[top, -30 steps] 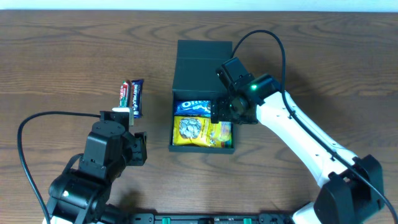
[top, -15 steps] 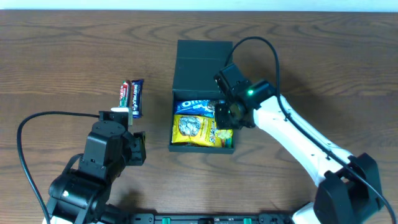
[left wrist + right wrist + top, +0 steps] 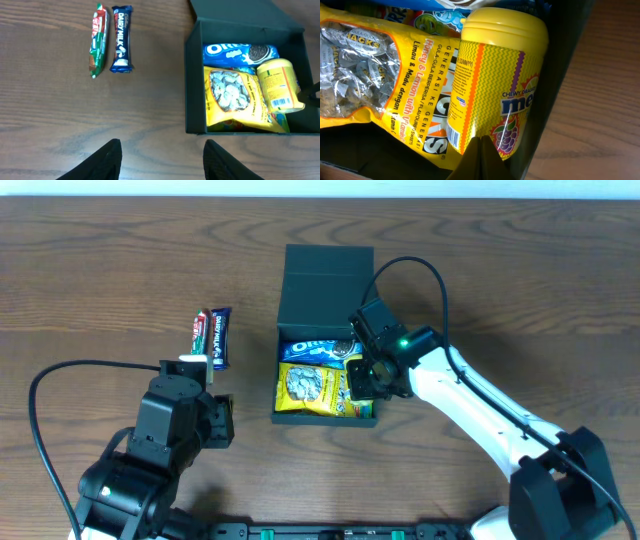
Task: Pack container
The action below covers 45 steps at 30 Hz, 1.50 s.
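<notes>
Dark olive at the bottom of the right wrist view: right gripper (image 3: 480, 150), fingertips (image 3: 471, 162) pressed together to a single point, nothing between them. Just above that point, a yellow tub (image 3: 496, 85) lying on its side, with a zigzag label and purple fruit printed near one end. Touching the tips or not: impossible to tell. Left of the tub, a yellow bag (image 3: 370, 85) of wrapped sweets, its edge overlapped by the tub. Right of the tub, the dark inner wall of the container (image 3: 555, 95), then the bare wooden table (image 3: 605, 100).

Seen from overhead, container in the middle of the table, very dark green, lid flap lying open toward the far side, right gripper low over its right half. Inside: blue biscuit packet (image 3: 312, 350) along the far wall, yellow bag in front of it, tub at the right.

Left gripper (image 3: 161, 150) spread wide and empty, hovering over bare wood near the container's front left corner. Farther left, two chocolate bars side by side, a blue bar (image 3: 121, 39) and a red and green bar (image 3: 99, 40), well apart from the container.
</notes>
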Motion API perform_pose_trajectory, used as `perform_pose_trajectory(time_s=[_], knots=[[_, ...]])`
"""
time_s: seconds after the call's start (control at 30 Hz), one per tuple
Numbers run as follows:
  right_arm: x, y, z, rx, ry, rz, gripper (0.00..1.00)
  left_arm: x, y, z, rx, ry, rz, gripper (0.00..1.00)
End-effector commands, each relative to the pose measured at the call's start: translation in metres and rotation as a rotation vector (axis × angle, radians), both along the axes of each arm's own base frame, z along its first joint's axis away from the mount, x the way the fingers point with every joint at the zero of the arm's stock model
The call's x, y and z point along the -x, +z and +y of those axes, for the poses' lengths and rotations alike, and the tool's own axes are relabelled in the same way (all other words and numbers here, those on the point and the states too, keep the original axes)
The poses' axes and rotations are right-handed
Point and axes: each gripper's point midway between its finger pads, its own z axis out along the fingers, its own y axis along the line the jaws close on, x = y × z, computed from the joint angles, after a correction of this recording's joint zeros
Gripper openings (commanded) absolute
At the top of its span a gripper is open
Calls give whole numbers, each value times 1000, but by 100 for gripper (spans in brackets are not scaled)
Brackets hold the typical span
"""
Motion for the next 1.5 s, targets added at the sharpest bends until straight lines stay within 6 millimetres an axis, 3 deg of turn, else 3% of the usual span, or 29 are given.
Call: perform_pose_trajectory(time_s=[0.0, 0.1, 0.17, 0.27, 0.3, 0.33, 0.37, 0.4, 0.43, 0.53, 0.67, 0.97, 1.17, 1.3, 1.4, 1.47], knots=[[25, -18, 3, 5, 46, 92, 2, 0, -2, 4, -15, 15, 3, 54], [31, -15, 4, -15, 49, 118, 2, -1, -2, 6, -25, 23, -3, 56], [29, 8, 13, -88, 117, 104, 2, -5, -2, 18, -82, 72, -15, 57], [12, 79, 14, -139, 153, -65, 2, -20, -10, 23, -171, 62, -4, 60], [7, 112, 16, -178, 170, -166, 1, -31, -17, 19, -210, 21, 7, 60], [5, 143, 14, -213, 183, -278, 12, -45, -25, 14, -251, -25, 17, 60], [7, 158, 10, -223, 183, -331, 32, -54, -31, 11, -268, -43, 20, 60], [10, 174, 2, -224, 173, -391, 38, -66, -39, 7, -287, -57, 26, 60], [15, 188, -6, -224, 164, -443, 52, -79, -48, 7, -303, -44, 36, 60], [32, 215, -22, -228, 189, -538, 58, -112, -83, 16, -289, 7, 89, 60], [35, 213, -34, -176, 168, -545, 58, -151, -122, 20, -147, -64, 100, 61], [21, 191, -31, -119, 162, -485, 56, -167, -168, 28, -198, -104, 140, 53], [20, 190, -30, -119, 162, -484, 55, -168, -179, 45, -227, -46, 165, 50], [20, 190, -30, -119, 162, -483, 55, -167, -187, 43, -203, -58, 182, 47], [20, 190, -30, -119, 162, -484, 54, -168, -187, 42, -201, -59, 180, 39], [20, 190, -30, -119, 162, -484, 54, -167, -187, 40, -188, -68, 184, 27]])
